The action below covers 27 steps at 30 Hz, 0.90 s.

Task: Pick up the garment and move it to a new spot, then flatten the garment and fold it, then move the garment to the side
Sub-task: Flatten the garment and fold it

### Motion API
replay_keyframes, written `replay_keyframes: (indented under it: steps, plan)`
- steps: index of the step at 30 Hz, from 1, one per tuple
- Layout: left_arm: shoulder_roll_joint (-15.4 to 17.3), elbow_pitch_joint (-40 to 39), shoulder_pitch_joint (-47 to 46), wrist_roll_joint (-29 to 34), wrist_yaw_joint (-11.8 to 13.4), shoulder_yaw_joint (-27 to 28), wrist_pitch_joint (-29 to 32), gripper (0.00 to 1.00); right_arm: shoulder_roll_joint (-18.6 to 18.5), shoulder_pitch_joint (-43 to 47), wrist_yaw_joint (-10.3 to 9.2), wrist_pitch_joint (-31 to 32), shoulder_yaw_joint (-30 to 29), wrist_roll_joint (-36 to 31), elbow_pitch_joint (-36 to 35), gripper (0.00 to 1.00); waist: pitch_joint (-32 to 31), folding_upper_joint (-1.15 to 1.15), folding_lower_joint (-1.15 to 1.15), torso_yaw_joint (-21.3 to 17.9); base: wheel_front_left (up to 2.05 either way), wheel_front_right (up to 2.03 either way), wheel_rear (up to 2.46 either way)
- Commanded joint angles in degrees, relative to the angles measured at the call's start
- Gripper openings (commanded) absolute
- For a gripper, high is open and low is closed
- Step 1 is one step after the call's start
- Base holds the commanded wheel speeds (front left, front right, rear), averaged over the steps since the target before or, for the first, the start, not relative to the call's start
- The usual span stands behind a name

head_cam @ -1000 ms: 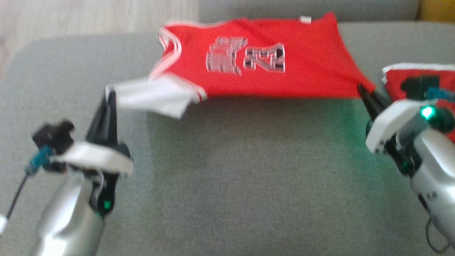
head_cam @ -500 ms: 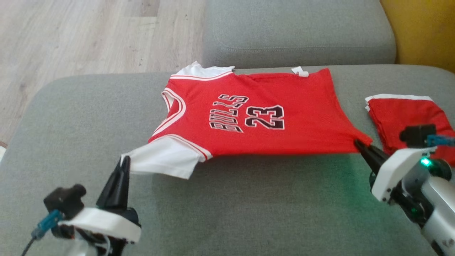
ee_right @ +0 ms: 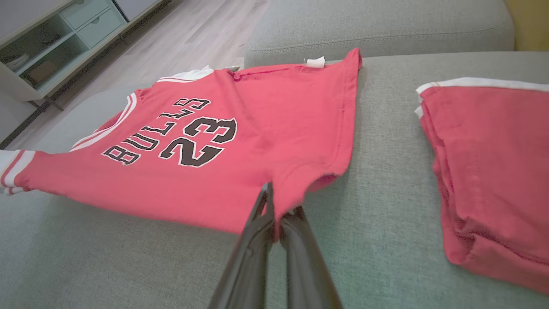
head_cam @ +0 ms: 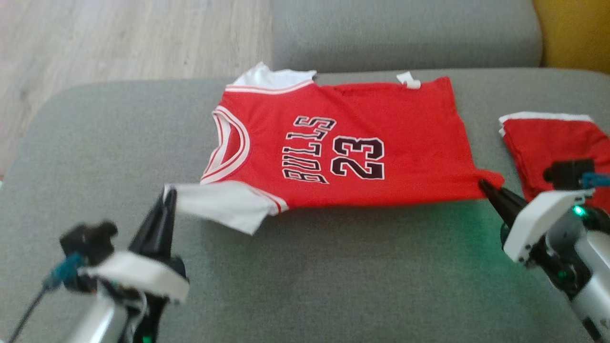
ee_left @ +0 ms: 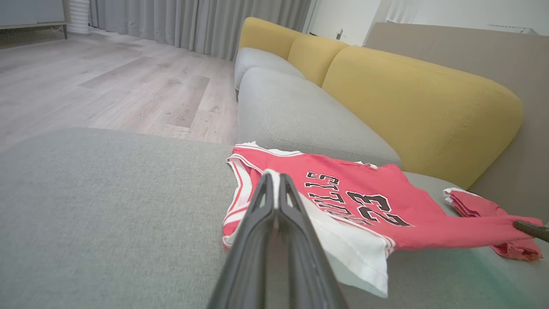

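Observation:
The garment point(head_cam: 362, 143) is a red jersey with white sleeves and "BULLS 23" in black, spread over the grey couch cushion point(head_cam: 310, 267). Its near edge is lifted off the cushion. My left gripper point(head_cam: 169, 193) is shut on the tip of the near white sleeve point(head_cam: 219, 207), as the left wrist view confirms with the left gripper point(ee_left: 274, 178) pinching white cloth. My right gripper point(head_cam: 485, 185) is shut on the near hem corner at the right; in the right wrist view the right gripper point(ee_right: 276, 201) pinches red fabric of the garment point(ee_right: 223, 141).
A folded red cloth point(head_cam: 553, 147) with white trim lies at the right, beside my right arm. A second grey cushion point(head_cam: 405, 33) sits behind, yellow backrests point(ee_left: 411, 103) to the right, and wooden floor point(head_cam: 119, 38) beyond the couch's left edge.
The head camera has shifted, so the whole picture moved. Both grippers keep their hold on the sleeve and hem corner, and the jersey looks a little flatter and more stretched.

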Motion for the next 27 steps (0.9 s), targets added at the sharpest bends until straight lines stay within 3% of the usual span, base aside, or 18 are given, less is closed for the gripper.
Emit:
replay_keyframes:
  steps: [1,13,27]
  plan:
    - [1.9,-1.0,-5.1,0.5,0.3,2.4,0.3,0.0,-0.7,-2.8,-0.05,0.5,-0.7,-0.6,-1.8,0.0,1.5,0.0,-0.01,-0.3,0.0,0.0,0.0]
    - [1.6,13.9,-22.5,5.1,-2.8,-1.3,3.5,0.0,3.6,-10.6,-0.05,8.7,-4.1,-3.9,2.3,0.0,8.0,0.0,-0.01,-0.9,0.0,0.0,0.0]
    - [-1.4,36.0,-41.5,11.6,-5.5,-6.0,-0.5,0.0,8.8,-20.6,-0.05,16.0,-5.7,-9.0,9.9,0.0,14.1,0.0,-0.01,-3.9,0.0,0.0,0.0]
